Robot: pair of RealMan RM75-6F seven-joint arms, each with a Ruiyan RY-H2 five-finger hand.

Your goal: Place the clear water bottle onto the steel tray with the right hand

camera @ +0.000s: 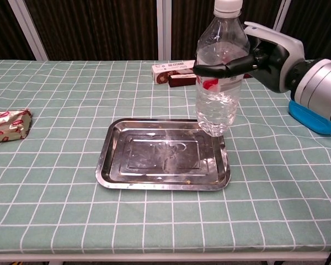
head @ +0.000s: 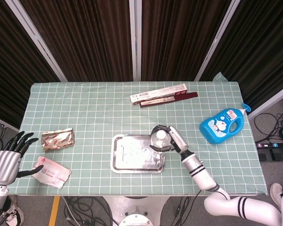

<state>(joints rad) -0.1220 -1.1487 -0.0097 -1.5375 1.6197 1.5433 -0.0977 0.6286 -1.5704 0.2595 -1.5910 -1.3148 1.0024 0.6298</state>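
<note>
My right hand (camera: 265,55) (head: 170,138) grips the clear water bottle (camera: 219,69) (head: 159,137) around its upper body and holds it upright. The bottle's base hangs just above the far right corner of the steel tray (camera: 163,154) (head: 137,153); whether it touches the rim cannot be told. The bottle has a white cap and a red-and-white label. The tray holds nothing and lies flat at the table's centre front. My left hand (head: 9,157) hovers at the table's left edge, fingers spread, holding nothing.
A blue detergent bottle (head: 221,125) (camera: 317,113) lies on the right. Toothpaste boxes (head: 162,94) (camera: 182,72) sit at the back. A foil snack pack (head: 58,139) (camera: 8,126) and a pink-white packet (head: 51,172) lie on the left. A green checked cloth (head: 94,113) covers the table.
</note>
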